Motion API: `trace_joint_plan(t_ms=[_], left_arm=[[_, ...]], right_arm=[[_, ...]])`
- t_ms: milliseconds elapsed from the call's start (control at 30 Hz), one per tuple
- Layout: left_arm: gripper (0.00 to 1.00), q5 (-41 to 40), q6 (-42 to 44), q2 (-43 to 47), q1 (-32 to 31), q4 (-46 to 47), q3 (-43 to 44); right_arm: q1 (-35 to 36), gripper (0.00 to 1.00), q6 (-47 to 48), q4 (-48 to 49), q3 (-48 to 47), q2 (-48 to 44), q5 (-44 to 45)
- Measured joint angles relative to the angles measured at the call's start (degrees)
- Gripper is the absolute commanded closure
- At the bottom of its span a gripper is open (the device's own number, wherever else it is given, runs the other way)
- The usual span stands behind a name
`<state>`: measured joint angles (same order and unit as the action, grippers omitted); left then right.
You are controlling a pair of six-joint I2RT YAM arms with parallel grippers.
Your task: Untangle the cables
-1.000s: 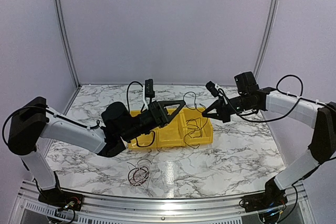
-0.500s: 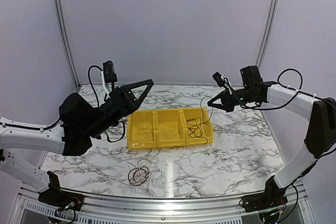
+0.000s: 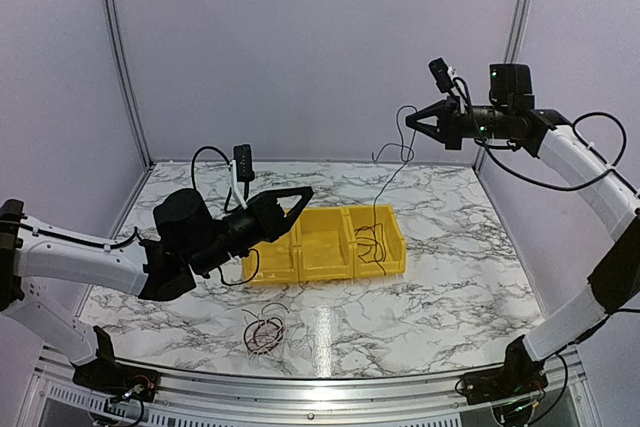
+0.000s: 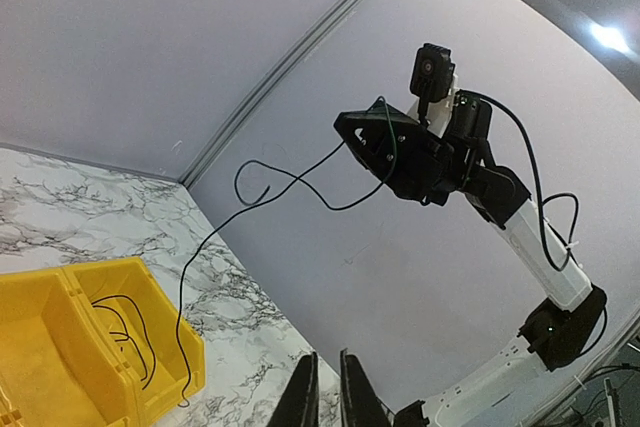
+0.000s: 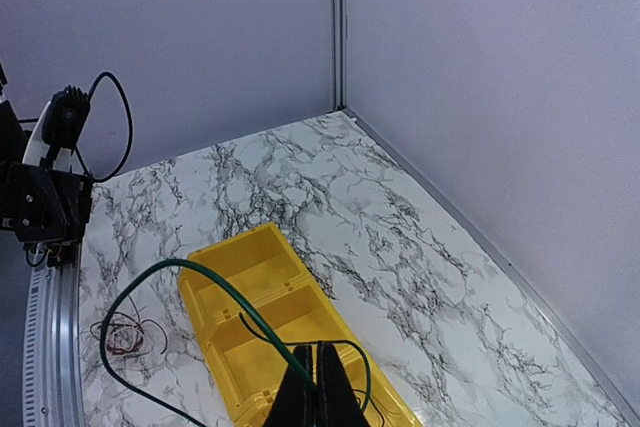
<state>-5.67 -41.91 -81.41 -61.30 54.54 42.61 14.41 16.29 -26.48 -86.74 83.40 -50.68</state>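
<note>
Marble table, plain lilac walls. The left gripper was closed on nothing, hovering over the yellow bin's left end, with tangled cables lying near of it. The right gripper, raised high, pinched one cable trailing into the bin's right compartment.

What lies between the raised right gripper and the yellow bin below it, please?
One thin dark wire, pinched in the right gripper, loops down to the yellow bin's right end; otherwise open air. Top external and left wrist views show it.
</note>
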Motion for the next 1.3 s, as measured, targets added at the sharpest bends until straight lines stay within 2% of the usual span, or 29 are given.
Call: trace_joint_plan(t_ms=[433,667,833,1033,1300], left_arm=[[0.89,-2.0,-0.5,1.8,0.0,-0.8,-3.6],[0.87,-2.4,-0.5,1.8,0.0,-0.9,-3.9],[0.86,-2.4,-0.7,2.1,0.0,-1.4,-4.4],[0.86,-2.6,-0.8,2.1,0.0,-2.3,-4.4],[0.85,-2.9,-1.5,1.9,0.0,-2.4,-4.4]], right_arm=[[0.0,1.00,-5.8,-0.6,-0.9,-1.3,-4.6],[2.5,1.00,1.4,-7.7,-2.3,-11.0,-12.4],[4.5,1.00,7.2,-12.3,4.0,-16.8,-14.1],[7.3,1.00,10.7,-17.1,13.6,-16.5,-12.9],[7.5,1.00,11.1,-17.6,10.9,-16.5,-12.2]])
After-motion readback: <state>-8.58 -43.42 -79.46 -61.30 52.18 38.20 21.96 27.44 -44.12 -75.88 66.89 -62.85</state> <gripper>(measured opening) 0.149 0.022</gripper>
